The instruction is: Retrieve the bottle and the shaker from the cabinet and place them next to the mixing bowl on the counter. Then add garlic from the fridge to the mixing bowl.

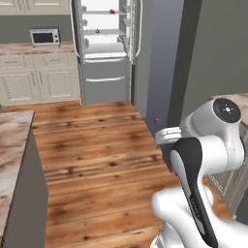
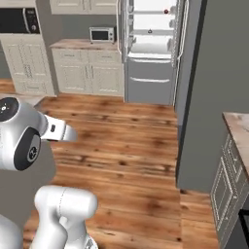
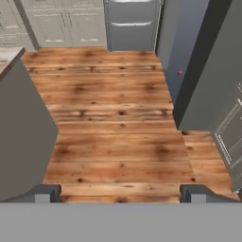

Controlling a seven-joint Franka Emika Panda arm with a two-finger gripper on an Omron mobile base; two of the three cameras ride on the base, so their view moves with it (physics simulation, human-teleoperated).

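1. The fridge (image 1: pixel 104 46) stands open at the far end of the wooden floor (image 1: pixel 97 145); the left base view shows its white interior, grey shelves and the grey lower drawers below.
2. On an upper fridge shelf sits a small red item (image 1: pixel 112 11), and one shelf lower a tiny dark-topped item (image 1: pixel 97 31); both are too small to name. The garlic cannot be made out among them.
3. The right base view adds a built-in dark oven (image 2: pixel 18 20) at the far left and a white microwave (image 2: pixel 102 34) on the far counter (image 2: pixel 82 44), left of the fridge.
4. A mottled stone counter (image 1: pixel 12 145) edges the left base view at the left; another stretch of it shows at the right edge of the right base view, over cream drawers.
5. The hand view looks down along the gripper (image 3: pixel 120 191) at bare floorboards, with the fridge's grey drawers at the top.
6. The gripper's two dark fingertips (image 3: pixel 45 191) stand far apart at the bottom of that view, nothing between them.
7. A grey wall panel (image 3: pixel 208 71) rises at the right, with a small pink spot (image 3: pixel 179 73) on the lighter grey wall section beside it.
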